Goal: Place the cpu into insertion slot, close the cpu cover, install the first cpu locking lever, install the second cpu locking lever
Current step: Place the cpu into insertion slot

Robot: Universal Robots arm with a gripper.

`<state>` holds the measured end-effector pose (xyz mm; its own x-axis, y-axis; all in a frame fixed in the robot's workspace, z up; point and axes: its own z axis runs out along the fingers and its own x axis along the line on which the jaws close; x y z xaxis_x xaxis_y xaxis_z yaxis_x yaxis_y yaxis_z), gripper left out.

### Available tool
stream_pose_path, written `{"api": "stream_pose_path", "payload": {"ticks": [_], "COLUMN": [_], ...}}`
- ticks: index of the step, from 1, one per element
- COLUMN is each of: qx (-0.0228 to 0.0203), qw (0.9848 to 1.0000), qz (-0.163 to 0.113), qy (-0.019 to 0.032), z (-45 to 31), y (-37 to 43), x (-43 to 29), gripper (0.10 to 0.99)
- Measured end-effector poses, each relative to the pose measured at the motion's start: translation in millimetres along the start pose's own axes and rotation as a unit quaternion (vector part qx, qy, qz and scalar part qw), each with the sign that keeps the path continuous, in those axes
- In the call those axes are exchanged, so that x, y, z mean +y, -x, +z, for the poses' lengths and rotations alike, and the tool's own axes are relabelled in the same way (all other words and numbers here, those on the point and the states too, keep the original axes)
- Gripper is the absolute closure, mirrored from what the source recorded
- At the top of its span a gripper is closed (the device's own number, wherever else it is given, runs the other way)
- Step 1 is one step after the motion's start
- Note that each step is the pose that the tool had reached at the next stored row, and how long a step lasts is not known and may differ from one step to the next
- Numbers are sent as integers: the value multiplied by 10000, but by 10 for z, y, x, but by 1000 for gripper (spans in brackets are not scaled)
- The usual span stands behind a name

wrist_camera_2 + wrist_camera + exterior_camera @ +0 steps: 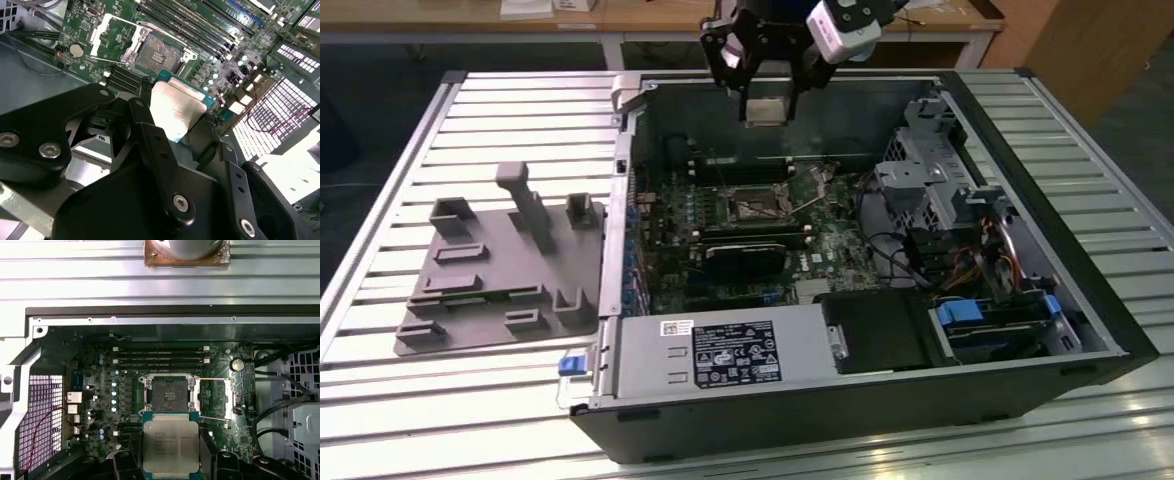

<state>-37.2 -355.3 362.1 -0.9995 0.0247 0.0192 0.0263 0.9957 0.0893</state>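
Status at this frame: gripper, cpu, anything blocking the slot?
Gripper shut on the cpu, above the open case. Insertion slot bare, cpu not seated. Cpu cover swung open; nothing over the slot.

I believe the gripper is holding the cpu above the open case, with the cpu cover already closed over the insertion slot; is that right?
Not quite: the gripper does hold the cpu above the open case, but the cpu cover is swung open, not closed, leaving the insertion slot and its pin field bare, as the second wrist view shows.
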Motion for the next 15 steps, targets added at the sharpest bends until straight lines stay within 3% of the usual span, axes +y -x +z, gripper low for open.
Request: {"api": "stream_pose_path", "payload": {"ticks": [15], "qx": [-1], "qw": [10000], "qz": [0], "qy": [-2], "z": [209], "y": [4], "x": [-19], "gripper": [545]}}
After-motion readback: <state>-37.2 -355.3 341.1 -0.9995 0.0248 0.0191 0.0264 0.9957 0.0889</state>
